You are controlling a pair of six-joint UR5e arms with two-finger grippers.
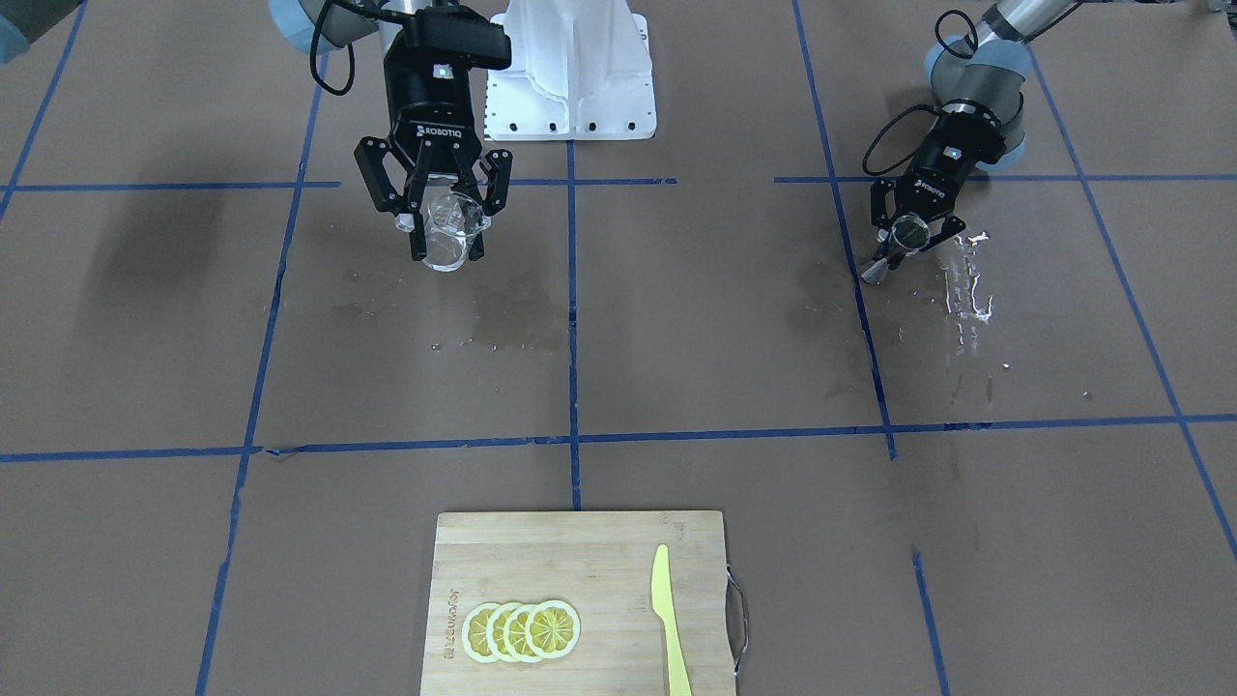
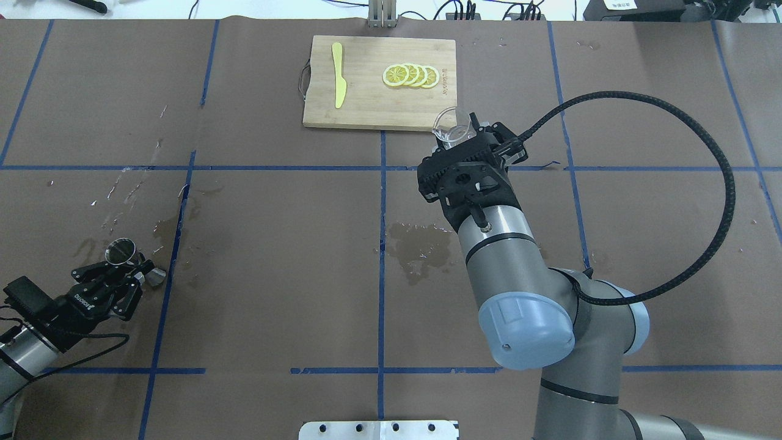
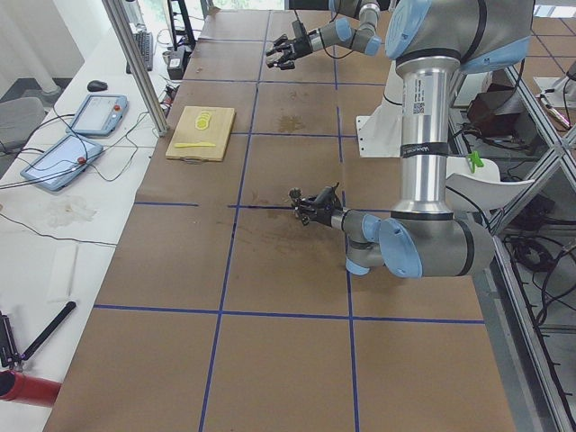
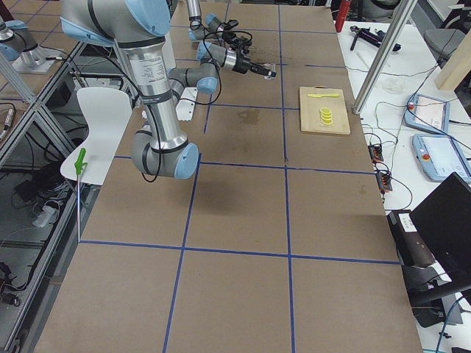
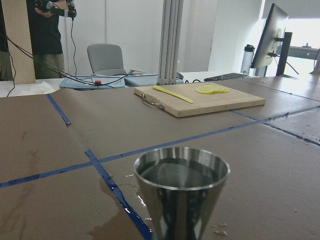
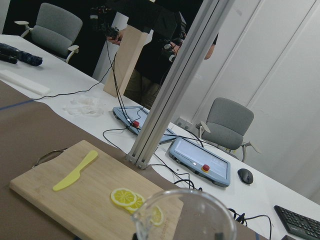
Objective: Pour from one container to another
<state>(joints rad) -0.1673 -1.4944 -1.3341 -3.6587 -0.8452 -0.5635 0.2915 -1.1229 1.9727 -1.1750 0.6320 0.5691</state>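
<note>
The clear glass (image 1: 447,224) hangs in the air on the front view's left, my right gripper (image 1: 447,249) shut around it. From overhead the glass (image 2: 451,127) shows just past that gripper (image 2: 465,133), near the cutting board's front edge. Its rim (image 6: 185,216) fills the bottom of the right wrist view. Far across the table my left gripper (image 1: 902,244) is shut on the waist of the steel jigger (image 1: 895,246), upright and low over the table. The jigger (image 2: 121,250) is at the overhead view's lower left. Its cup (image 5: 182,186) looks dark and shiny inside.
A wooden cutting board (image 1: 599,556) bears lemon slices (image 1: 522,630) and a yellow knife (image 1: 667,619). Wet patches (image 1: 512,324) darken the brown paper mid-table, and spilled drops (image 1: 966,280) glisten beside the jigger. The robot's white base (image 1: 570,68) stands between the arms.
</note>
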